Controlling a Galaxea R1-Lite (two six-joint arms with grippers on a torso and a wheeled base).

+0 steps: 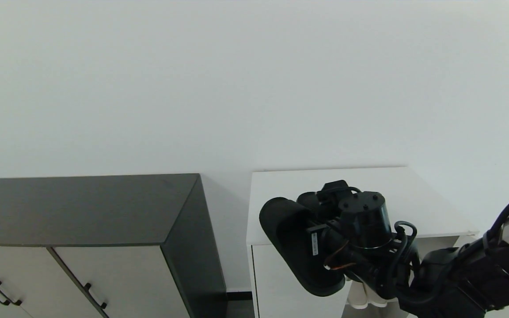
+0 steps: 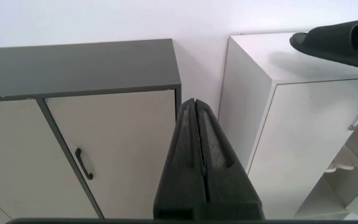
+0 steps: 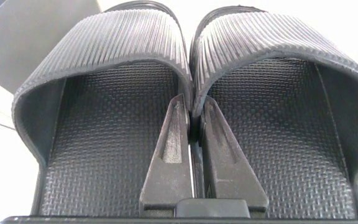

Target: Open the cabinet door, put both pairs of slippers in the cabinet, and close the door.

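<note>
Over white cabinet (image 1: 413, 194), right hand (image 3: 193, 109) holds slippers (image 1: 292, 238), toes leftward

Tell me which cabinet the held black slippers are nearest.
The all-white cabinet on the right; the right gripper holds the black slippers by its top. The dark-topped cabinet stands off to the left.

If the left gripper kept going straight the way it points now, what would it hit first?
Probably the wall in the gap between the dark-topped cabinet and the white cabinet, where the shut left gripper points. Depth is unclear; it might graze the dark-topped cabinet's corner.
</note>
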